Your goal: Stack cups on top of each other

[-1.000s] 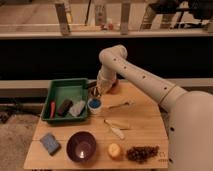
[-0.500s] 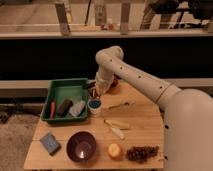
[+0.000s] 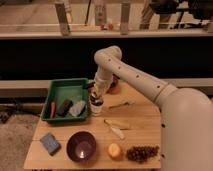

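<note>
A pale cup [image 3: 96, 108] stands on the wooden table [image 3: 145, 125] just right of the green tray. A dark round thing [image 3: 95, 101] fills its mouth and looks like the dark cup resting in it. None of the blue inside shows. My gripper [image 3: 95, 94] hangs straight over this stack, at or just above its top, with the white arm [image 3: 130, 75] reaching in from the right. Whether it still touches the dark cup I cannot tell.
The green tray [image 3: 56, 90] holds a red tool, a dark block and a grey piece. A reddish-brown bowl [image 3: 115, 86] sits behind the arm. In front are a purple bowl [image 3: 81, 146], a blue sponge [image 3: 50, 143], an orange [image 3: 115, 150], grapes [image 3: 142, 152] and pale peel pieces [image 3: 116, 130].
Earlier the cup's blue inside showed below the gripper; now a dark top covers it. The arm has barely shifted.
</note>
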Controlling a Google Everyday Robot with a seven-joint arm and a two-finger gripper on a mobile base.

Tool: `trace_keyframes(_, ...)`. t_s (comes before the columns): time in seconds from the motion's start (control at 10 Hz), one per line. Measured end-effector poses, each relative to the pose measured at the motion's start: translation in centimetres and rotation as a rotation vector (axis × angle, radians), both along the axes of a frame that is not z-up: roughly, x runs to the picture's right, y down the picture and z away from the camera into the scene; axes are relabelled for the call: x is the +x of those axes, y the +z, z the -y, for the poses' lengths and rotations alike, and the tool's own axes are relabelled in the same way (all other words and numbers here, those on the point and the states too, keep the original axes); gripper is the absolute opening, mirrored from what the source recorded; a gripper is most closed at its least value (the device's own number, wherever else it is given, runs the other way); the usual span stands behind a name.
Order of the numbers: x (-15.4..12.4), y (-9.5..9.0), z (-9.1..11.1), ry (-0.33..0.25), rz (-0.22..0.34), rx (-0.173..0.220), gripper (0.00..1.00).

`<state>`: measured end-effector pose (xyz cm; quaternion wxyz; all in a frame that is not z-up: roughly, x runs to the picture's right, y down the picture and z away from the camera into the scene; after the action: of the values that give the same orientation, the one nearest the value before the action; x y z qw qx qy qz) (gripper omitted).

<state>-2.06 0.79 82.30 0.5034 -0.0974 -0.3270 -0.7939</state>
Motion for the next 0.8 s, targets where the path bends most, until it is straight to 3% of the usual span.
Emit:
trace_keyframes(0.3,0.0,-0.1,0.3,0.032,-0.029,0.022,0.8)
trace_keyframes(0.7,1.3,-0.4,1.3,0.157,-0.013,0.05,0.8)
trace_keyframes(0.8,1.4,-0.4,1.3,0.161,-0.012,0.049,0.8)
